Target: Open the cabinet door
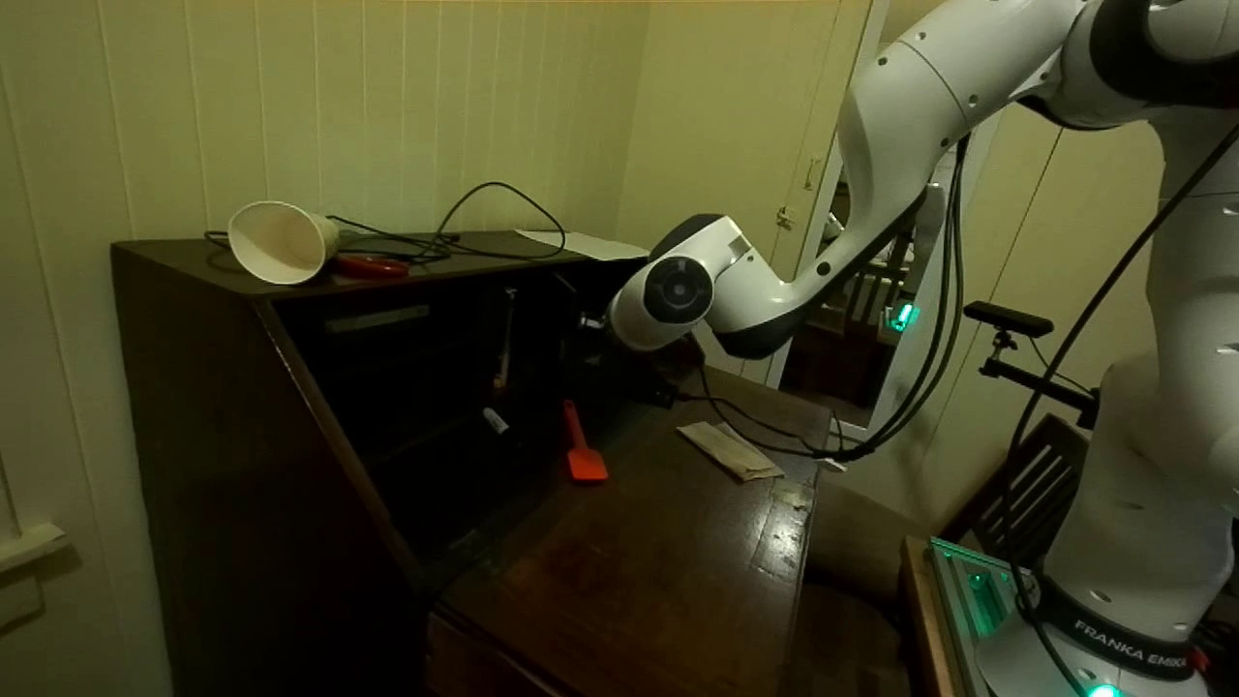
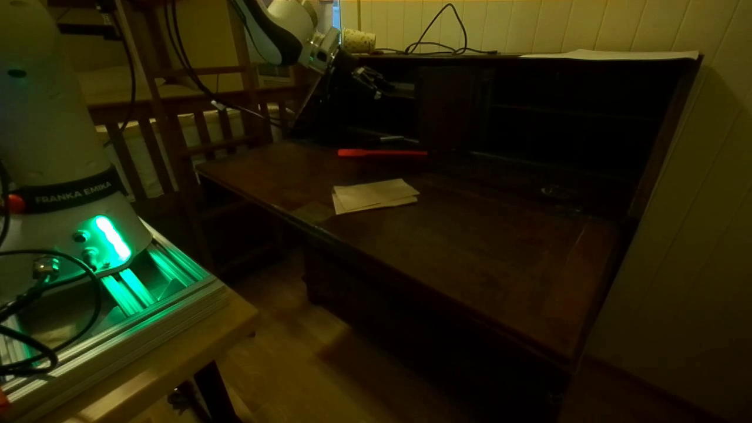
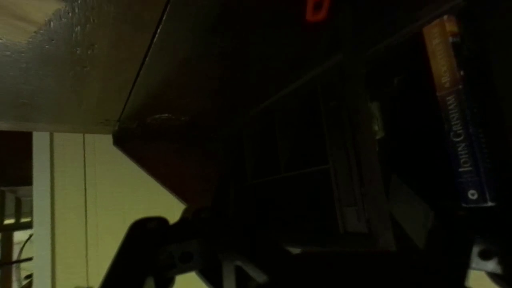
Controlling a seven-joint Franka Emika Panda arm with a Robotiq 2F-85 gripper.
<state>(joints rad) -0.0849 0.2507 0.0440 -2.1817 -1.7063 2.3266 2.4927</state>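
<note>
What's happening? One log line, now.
black two-finger gripper: open; facing: dark brown slant-front wooden cabinet; contact: unclear; brown wooden writing flap: lowered

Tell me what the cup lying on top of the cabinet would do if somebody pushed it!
The cup would probably roll, because it lies on its side, likely in a curve, since its mouth is wider than its base. It looks thin-walled, with nothing showing inside, so it's probably light and may squash if squeezed hard.
</note>
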